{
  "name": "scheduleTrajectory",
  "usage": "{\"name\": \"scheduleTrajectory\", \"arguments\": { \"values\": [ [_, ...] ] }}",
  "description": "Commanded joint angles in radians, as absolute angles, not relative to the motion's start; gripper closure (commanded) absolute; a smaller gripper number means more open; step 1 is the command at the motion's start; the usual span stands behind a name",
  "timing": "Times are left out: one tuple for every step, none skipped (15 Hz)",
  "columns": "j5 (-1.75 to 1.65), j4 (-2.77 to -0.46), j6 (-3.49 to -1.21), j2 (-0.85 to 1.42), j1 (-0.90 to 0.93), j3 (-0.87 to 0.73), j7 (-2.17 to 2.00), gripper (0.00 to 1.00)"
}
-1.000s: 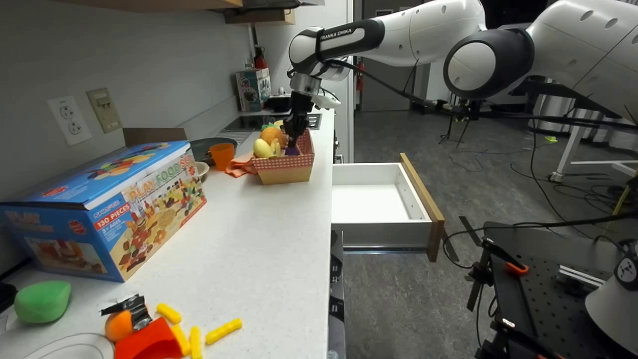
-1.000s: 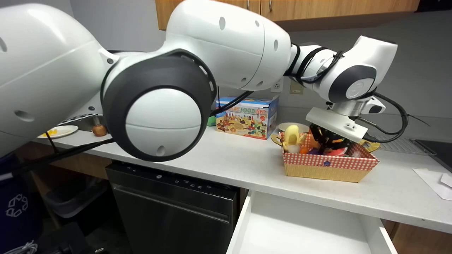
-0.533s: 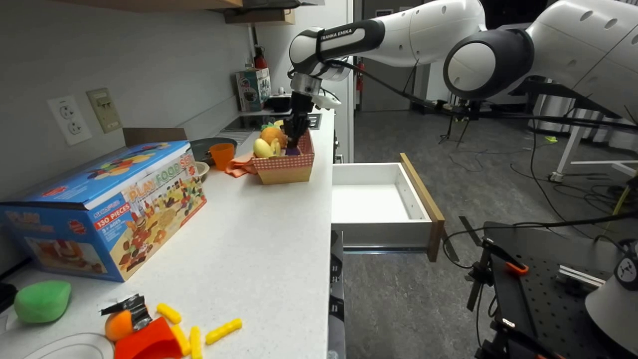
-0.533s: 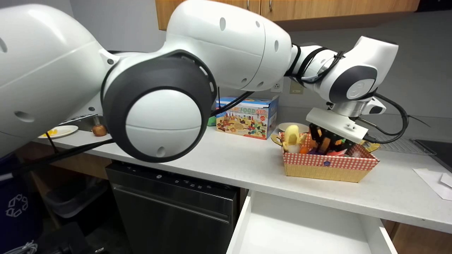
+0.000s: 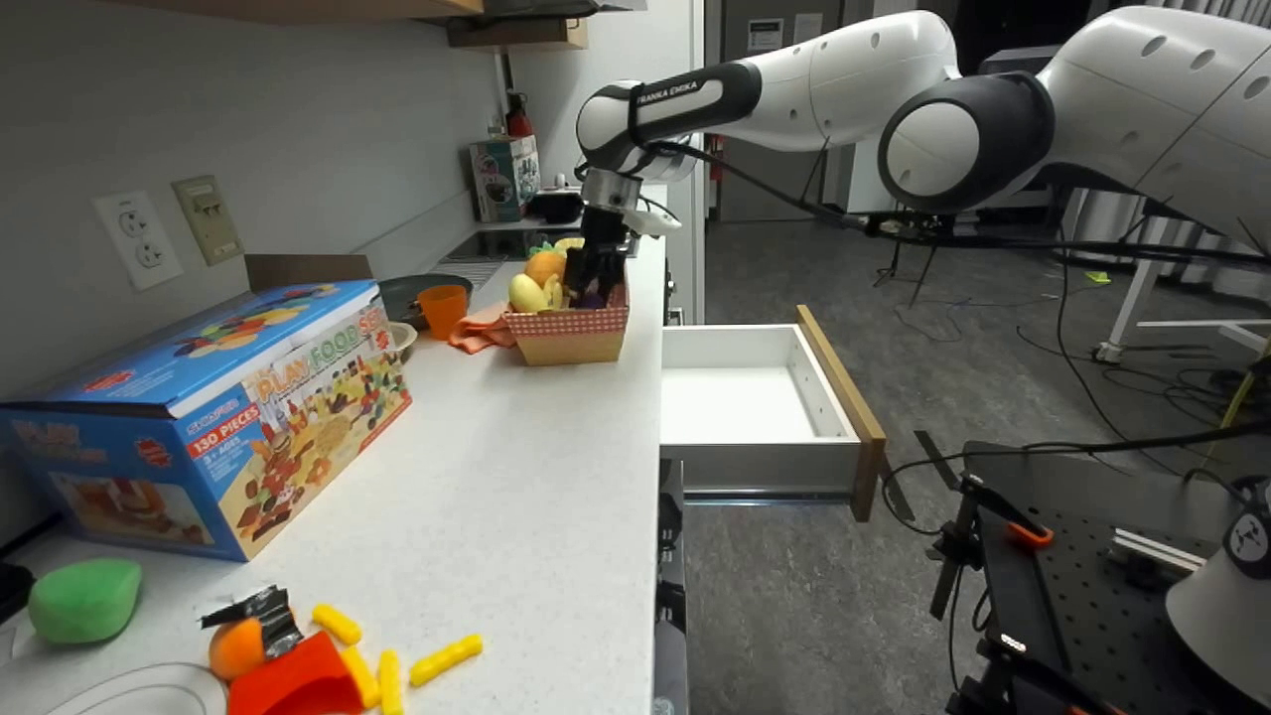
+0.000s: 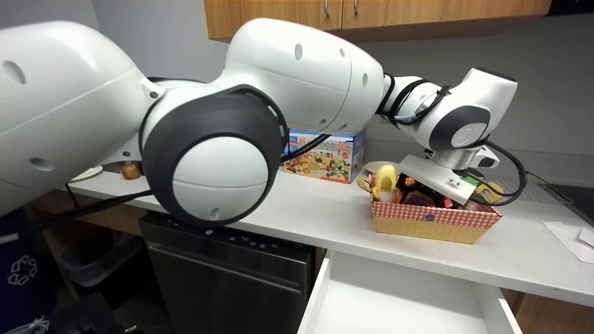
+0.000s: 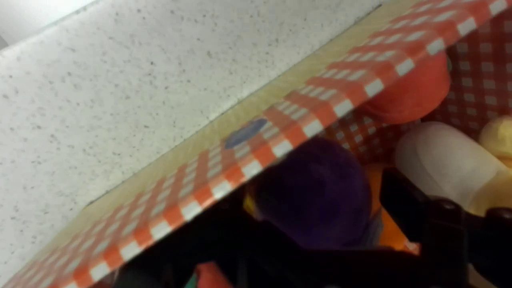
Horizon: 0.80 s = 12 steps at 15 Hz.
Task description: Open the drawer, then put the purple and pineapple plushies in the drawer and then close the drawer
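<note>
Purple plushie [image 7: 316,196] in the checked-rim basket [image 5: 571,348] on the counter [image 5: 556,497]: compared with half a second earlier, the arm [image 5: 844,84] is lower, the gripper [image 7: 310,192] reaches deeper and its fingers stand wider apart; the basket has shifted slightly, while the drawer [image 5: 750,402] remains pulled out. In the wrist view the plushie lies between the released fingers, with an orange item [image 7: 390,232] showing between it and the finger at picture right; contact on the opposite side is too dark to tell. Legible markings: "FRANKA EMIKA" on the arm; "PLAY FOOD SET" and "130 PIECES" on the blue box [image 5: 228,437].
</note>
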<state>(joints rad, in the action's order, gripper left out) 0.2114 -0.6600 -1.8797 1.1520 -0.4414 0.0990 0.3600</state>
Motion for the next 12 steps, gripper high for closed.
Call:
{"name": "scheduleTrajectory", "arguments": {
  "values": [
    [0.236, -0.612, -1.856, 1.195, -0.453, 0.117, 0.343, 0.32],
    [0.234, -0.61, -1.86, 1.198, -0.453, 0.116, 0.342, 0.29],
    [0.231, -0.607, -1.865, 1.196, -0.451, 0.114, 0.343, 0.29],
    [0.23, -0.605, -1.868, 1.195, -0.451, 0.113, 0.343, 0.36],
    [0.227, -0.602, -1.874, 1.192, -0.45, 0.111, 0.341, 0.45],
    [0.222, -0.598, -1.88, 1.187, -0.447, 0.106, 0.336, 0.52],
    [0.222, -0.593, -1.881, 1.183, -0.445, 0.106, 0.328, 0.59],
    [0.221, -0.587, -1.884, 1.176, -0.44, 0.105, 0.319, 0.67],
    [0.22, -0.581, -1.885, 1.169, -0.437, 0.105, 0.31, 0.73],
    [0.219, -0.574, -1.884, 1.162, -0.433, 0.105, 0.301, 0.81],
    [0.215, -0.566, -1.884, 1.15, -0.426, 0.102, 0.294, 0.87],
    [0.214, -0.557, -1.883, 1.14, -0.421, 0.103, 0.289, 0.94]
  ]
}}
